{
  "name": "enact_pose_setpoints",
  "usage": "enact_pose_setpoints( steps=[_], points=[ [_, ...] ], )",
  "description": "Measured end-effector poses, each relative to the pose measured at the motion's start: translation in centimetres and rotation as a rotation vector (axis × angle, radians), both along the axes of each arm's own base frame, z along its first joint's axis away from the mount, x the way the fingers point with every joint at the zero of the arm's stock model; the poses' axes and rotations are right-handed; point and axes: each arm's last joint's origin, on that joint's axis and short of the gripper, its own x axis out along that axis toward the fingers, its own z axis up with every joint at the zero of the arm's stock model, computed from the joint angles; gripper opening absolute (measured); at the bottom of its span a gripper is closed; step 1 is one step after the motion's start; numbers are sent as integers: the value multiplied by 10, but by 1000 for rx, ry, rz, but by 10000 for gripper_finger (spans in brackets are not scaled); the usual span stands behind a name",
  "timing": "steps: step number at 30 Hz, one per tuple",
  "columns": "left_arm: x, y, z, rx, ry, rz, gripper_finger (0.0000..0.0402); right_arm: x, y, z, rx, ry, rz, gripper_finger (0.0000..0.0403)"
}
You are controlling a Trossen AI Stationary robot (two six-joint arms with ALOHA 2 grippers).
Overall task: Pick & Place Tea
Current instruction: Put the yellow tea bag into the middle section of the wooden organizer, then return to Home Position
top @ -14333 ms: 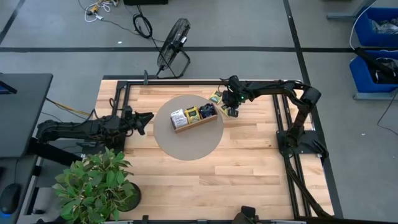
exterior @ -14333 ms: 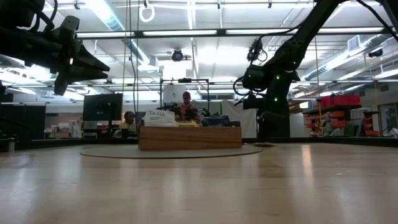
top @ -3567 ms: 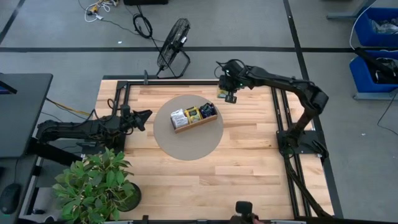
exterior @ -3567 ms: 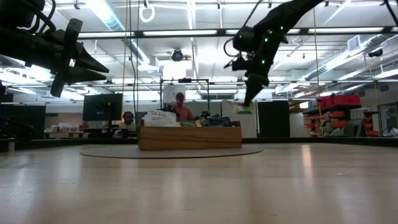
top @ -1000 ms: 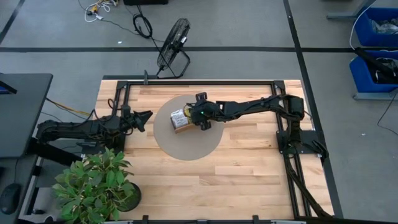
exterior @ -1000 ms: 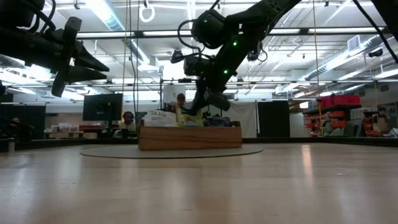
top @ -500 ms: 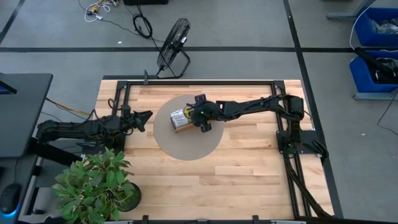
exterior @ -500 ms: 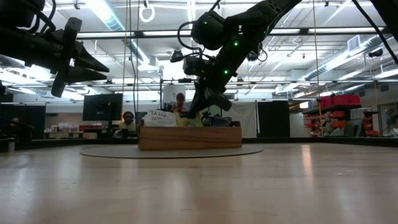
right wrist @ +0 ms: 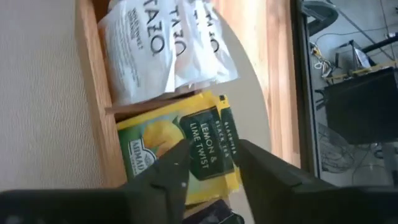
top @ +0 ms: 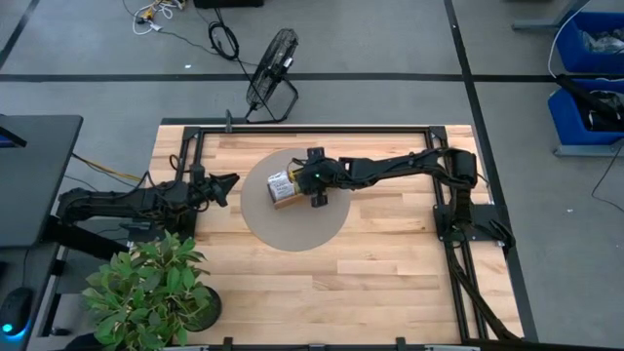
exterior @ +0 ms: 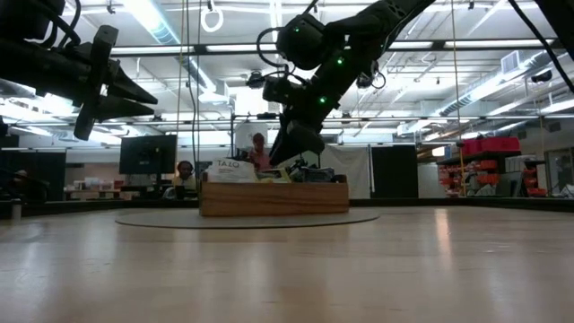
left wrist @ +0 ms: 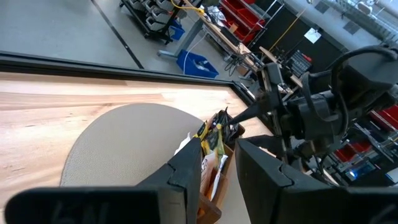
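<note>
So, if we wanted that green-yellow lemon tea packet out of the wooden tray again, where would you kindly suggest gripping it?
Probably by its exposed top edge, coming straight down from above. The lemon tea packet stands among others in the middle compartment of the wooden tray, whose walls block its sides. The right pincer hovers open above it; the left pincer waits near the table's left edge.

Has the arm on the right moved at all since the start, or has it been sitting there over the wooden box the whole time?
Yes. The right gripper moved from the wooden tray's far-right end, near the table's back edge, leftward to above its middle.
</note>
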Motion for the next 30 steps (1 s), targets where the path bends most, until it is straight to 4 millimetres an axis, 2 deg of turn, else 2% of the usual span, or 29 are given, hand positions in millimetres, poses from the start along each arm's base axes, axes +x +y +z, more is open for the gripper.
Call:
enact_pose_setpoints(
  steps=[6,11,17,20,26,30],
  points=[
    [0,0,0,1,0,0,103,-4,2,14,111,-69,-52,213],
    [0,0,0,11,8,-2,103,-7,5,23,240,-115,-56,240],
    [0,0,1,44,27,-20,103,-9,13,31,562,-156,-11,238],
    [1,-1,1,67,41,-42,103,-13,15,46,681,-203,-1,230],
    [2,-2,4,147,60,-87,103,-28,16,88,665,-340,-9,214],
    [2,-2,5,168,62,-89,103,-38,16,106,650,-406,-75,201]
  ],
)
